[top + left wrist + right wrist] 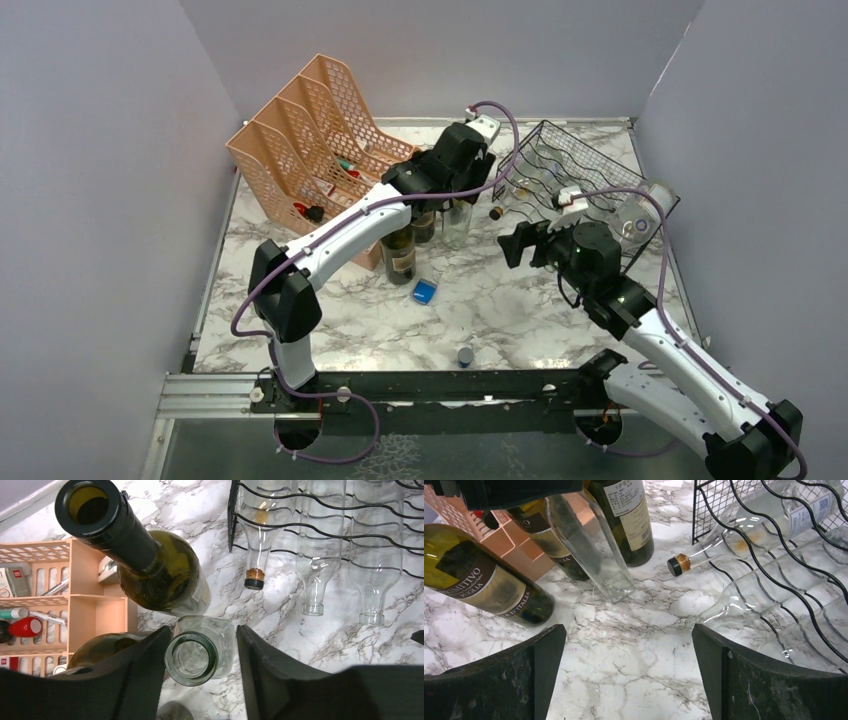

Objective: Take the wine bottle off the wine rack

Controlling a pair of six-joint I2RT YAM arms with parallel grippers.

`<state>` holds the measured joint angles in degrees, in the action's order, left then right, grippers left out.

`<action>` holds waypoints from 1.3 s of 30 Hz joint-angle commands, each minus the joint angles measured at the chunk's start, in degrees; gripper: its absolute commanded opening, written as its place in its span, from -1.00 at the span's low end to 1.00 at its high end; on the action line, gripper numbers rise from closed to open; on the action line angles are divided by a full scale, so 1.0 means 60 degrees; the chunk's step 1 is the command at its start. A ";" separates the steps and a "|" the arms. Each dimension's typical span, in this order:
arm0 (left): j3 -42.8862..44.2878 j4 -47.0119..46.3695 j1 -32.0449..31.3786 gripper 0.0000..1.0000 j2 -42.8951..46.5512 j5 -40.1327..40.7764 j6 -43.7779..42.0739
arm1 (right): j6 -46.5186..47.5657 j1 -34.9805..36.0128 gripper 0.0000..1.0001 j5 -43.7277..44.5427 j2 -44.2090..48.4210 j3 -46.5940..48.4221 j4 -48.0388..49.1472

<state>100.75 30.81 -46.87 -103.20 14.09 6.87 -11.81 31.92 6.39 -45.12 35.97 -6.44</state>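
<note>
The black wire wine rack (pixel 590 165) stands at the back right and holds several clear bottles lying neck-out; one has a cork (pixel 255 577). The rack also shows in the right wrist view (pixel 744 545). A clear empty bottle (pixel 192 657) stands upright on the marble left of the rack (pixel 457 222). My left gripper (pixel 203 629) is open over it, its jaws on either side of the bottle's mouth with a gap on the right. My right gripper (pixel 629 630) is open and empty above the table, in front of the rack (pixel 520 245).
Dark green wine bottles (pixel 150 555) (pixel 484 580) stand beside the clear one, against the peach mesh organizer (pixel 310 130). A small blue object (pixel 424 292) and a small cap (pixel 465 354) lie on the marble nearer the arms. Walls enclose three sides.
</note>
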 commanded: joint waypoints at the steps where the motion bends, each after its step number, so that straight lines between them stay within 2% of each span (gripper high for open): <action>1: -0.0093 -0.0289 0.0019 0.22 0.0627 -0.0335 0.0088 | -0.0271 0.0041 0.99 0.0428 0.0519 0.0125 -0.0699; 7: 0.0086 -0.0122 0.0023 0.49 0.0854 -0.0456 0.0085 | -0.0137 0.0040 0.99 0.0260 0.1047 -0.0121 -0.0451; 17: 0.0879 0.0357 0.0028 0.97 0.1470 -0.1244 0.0100 | -0.0497 0.0041 0.99 0.0453 0.0954 0.0103 -0.0679; 24: 0.1365 0.0498 0.0008 0.99 0.2074 -0.1957 0.0116 | -0.0586 0.0041 0.99 0.0489 0.0921 0.0274 -0.0955; 31: 0.1572 0.0425 -0.0001 0.99 0.2792 -0.3033 0.0397 | -0.0791 0.0041 0.99 0.0548 0.0913 0.1092 -0.1762; 36: 0.1043 -0.0002 -0.0257 0.99 0.3242 -0.3569 0.0757 | -0.0623 0.0041 0.99 0.0728 0.0928 0.1730 -0.2132; 39: 0.0464 -0.0290 -0.0501 0.99 0.3469 -0.3557 0.0971 | -0.1047 0.0041 0.99 0.1616 0.0805 0.2366 -0.2691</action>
<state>107.15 31.97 -48.07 -84.73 -3.97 10.17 -15.66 31.92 9.45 -39.86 45.41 -17.69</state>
